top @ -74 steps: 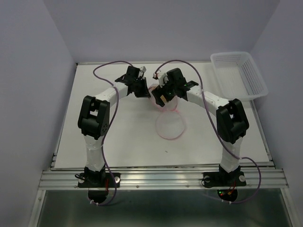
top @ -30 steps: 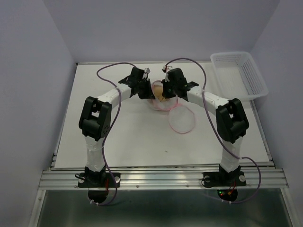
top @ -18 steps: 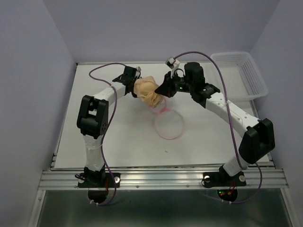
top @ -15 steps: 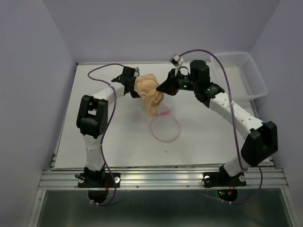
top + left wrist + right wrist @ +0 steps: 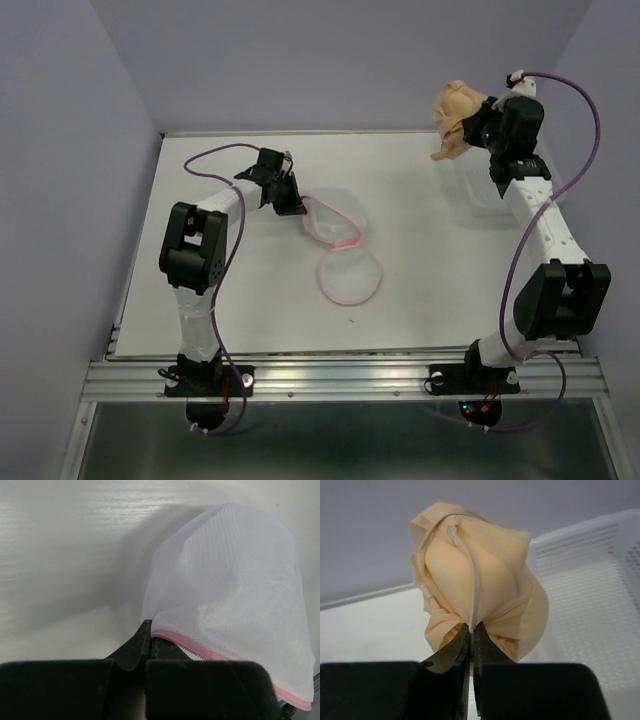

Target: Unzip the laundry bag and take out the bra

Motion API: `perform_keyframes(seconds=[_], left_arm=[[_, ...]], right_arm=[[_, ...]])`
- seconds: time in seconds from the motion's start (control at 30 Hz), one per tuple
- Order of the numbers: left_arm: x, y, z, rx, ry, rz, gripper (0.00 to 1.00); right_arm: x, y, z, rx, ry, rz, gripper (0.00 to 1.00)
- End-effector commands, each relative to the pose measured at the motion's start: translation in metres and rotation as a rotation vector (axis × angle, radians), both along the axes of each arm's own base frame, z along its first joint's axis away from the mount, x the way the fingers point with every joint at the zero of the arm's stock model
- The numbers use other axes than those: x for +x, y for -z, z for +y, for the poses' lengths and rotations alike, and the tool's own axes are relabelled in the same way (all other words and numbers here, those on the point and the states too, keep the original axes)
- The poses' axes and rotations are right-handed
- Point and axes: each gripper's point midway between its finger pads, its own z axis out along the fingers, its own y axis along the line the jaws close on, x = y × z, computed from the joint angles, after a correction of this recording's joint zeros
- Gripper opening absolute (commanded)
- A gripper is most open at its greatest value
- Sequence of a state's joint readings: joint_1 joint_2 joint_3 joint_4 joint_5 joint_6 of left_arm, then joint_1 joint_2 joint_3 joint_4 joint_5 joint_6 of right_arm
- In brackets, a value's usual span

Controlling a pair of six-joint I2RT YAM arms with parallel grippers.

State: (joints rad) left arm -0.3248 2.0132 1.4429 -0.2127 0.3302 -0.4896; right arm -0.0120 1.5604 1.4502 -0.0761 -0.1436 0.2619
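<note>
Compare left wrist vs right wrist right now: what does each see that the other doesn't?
Left wrist only: the left gripper shut on the pink zipper rim of the laundry bag. No bra is visible in that view.
Right wrist only: the right gripper shut on the bra, held in the air, with the white basket behind it.
Both: the white table, and a gripper pinched shut on fabric.

The laundry bag (image 5: 335, 212) lies unzipped mid-table, a limp, translucent white mesh pouch with a pink zipper rim, one flap apparently folded open toward the near side. The bra (image 5: 455, 105), peach and bunched with a pale strap down its front, hangs aloft above the far right corner.
</note>
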Motion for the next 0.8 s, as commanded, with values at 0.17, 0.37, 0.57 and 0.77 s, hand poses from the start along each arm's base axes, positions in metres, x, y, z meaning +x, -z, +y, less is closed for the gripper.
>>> perform_keyframes(seconds=[0.17,0.37,0.57,0.77], left_arm=[[-0.004,-0.036,0.018,-0.014,-0.072,-0.072,0.00],[-0.009,-0.037,0.026,-0.020,-0.160,-0.062,0.00],[-0.017,-0.031,0.047,-0.030,-0.411,-0.012,0.00],[-0.019,-0.043,0.056,-0.090,-0.534,-0.048,0.00]], right_arm=[[0.003,0.021,-0.153,-0.158,0.698,0.119,0.05],[0.009,0.063,-0.157,-0.188,0.691,0.284,0.97],[-0.013,0.065,-0.070,-0.186,0.377,0.318,1.00],[-0.068,0.136,0.074,-0.164,0.026,0.453,1.00]])
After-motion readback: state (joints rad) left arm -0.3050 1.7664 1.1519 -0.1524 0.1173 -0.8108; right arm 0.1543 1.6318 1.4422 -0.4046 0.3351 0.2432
